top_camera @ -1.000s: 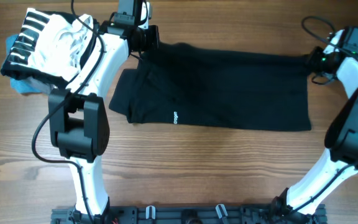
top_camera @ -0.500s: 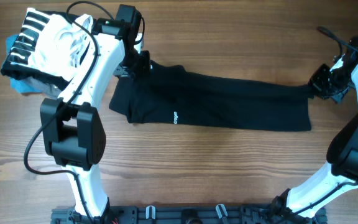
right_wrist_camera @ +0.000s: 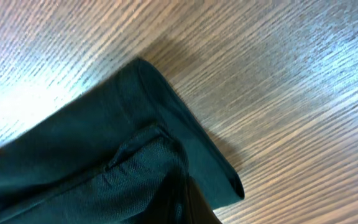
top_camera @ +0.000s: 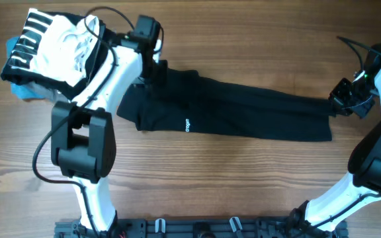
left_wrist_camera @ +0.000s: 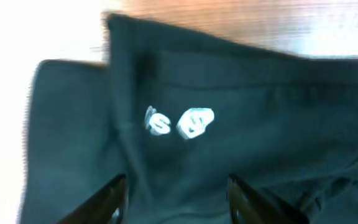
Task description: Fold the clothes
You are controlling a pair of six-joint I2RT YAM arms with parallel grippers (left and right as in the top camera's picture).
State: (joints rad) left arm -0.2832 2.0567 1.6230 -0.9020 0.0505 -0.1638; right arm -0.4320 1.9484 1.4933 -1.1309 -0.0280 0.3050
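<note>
Left jaws: the left gripper (top_camera: 153, 69) stood over the far left corner of the black T-shirt (top_camera: 243, 109). In the wrist view its fingertips (left_wrist_camera: 243, 199) were well apart, with dark cloth filling the gap and nothing visibly pinched.
Right jaws: the right gripper (top_camera: 340, 104) touched the far right corner of the shirt. Its wrist view showed the closed fingertips on the cloth at the lower edge, and the raised corner suggested a hold.
Bearing from the jaws: the cloth lay straight ahead of and under the left jaws. From the right jaws it stretched away toward the left arm.
Long axis: left to right across the worktop (top_camera: 243, 185), as a long narrow band, wider at the left end.
Nearer arm: each arm had its own end, and neither was near the middle.
Place of the shirt: flat on the worktop between the two arms, its far edge appearing doubled over toward the near side.
Judged turn of the next move: letting go of the right end.
Writing: a small white print (top_camera: 186, 124) near the left part of the near edge was too small to read. Two white marks (left_wrist_camera: 180, 122) in the left wrist view were blurred and unreadable.
Other cloth: a striped white garment (top_camera: 48, 43) sat on a blue garment (top_camera: 17, 89) at the far left, apart from the shirt.
</note>
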